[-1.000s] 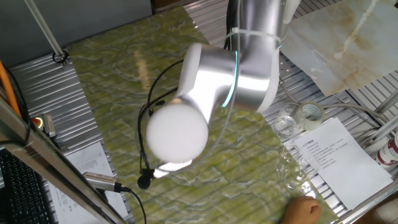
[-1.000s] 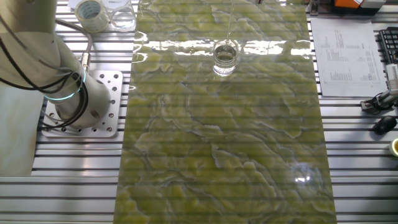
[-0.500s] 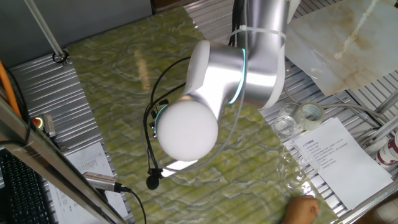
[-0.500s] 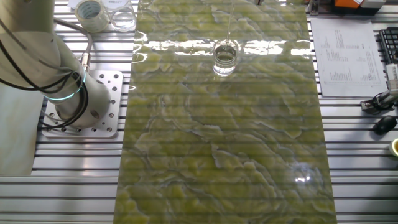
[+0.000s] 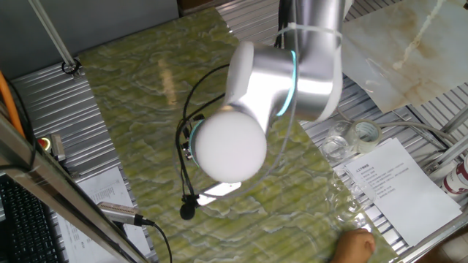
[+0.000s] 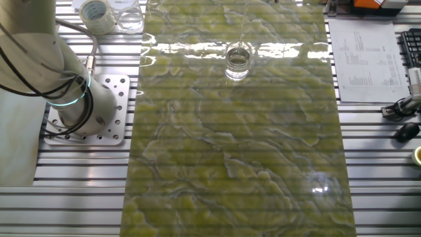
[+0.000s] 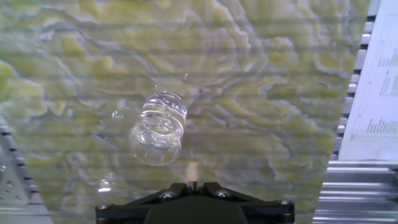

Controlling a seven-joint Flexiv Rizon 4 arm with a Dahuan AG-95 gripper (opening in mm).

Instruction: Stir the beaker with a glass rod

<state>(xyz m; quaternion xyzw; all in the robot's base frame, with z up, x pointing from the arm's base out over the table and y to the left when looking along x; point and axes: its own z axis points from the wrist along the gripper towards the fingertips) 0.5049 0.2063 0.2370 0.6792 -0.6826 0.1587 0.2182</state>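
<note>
The beaker (image 6: pixel 238 60) stands upright near the far edge of the green marbled mat (image 6: pixel 237 151); from above it shows as a clear cylinder (image 7: pixel 158 128) with a little liquid. The glass rod (image 6: pixel 243 23) is a faint thin line that comes down from the top edge into the beaker's mouth. At the bottom of the hand view my gripper (image 7: pixel 194 185) has its black jaws drawn together on a pale blurred stub of the glass rod (image 7: pixel 193 170). The big silver arm joint (image 5: pixel 252 117) hides the beaker and the gripper in one fixed view.
A tape roll (image 6: pixel 96 13) and other clear glass vessels (image 6: pixel 129 18) sit off the mat's corner beside the arm base (image 6: pixel 84 105). Printed sheets (image 6: pixel 365 56) lie on the other side. A black cable end (image 5: pixel 189 210) hangs under the arm, and a hand (image 5: pixel 355 245) shows at the bottom edge.
The arm's silver joint has swung right and slightly up in one fixed view. The beaker and rod look unchanged in the other fixed view.
</note>
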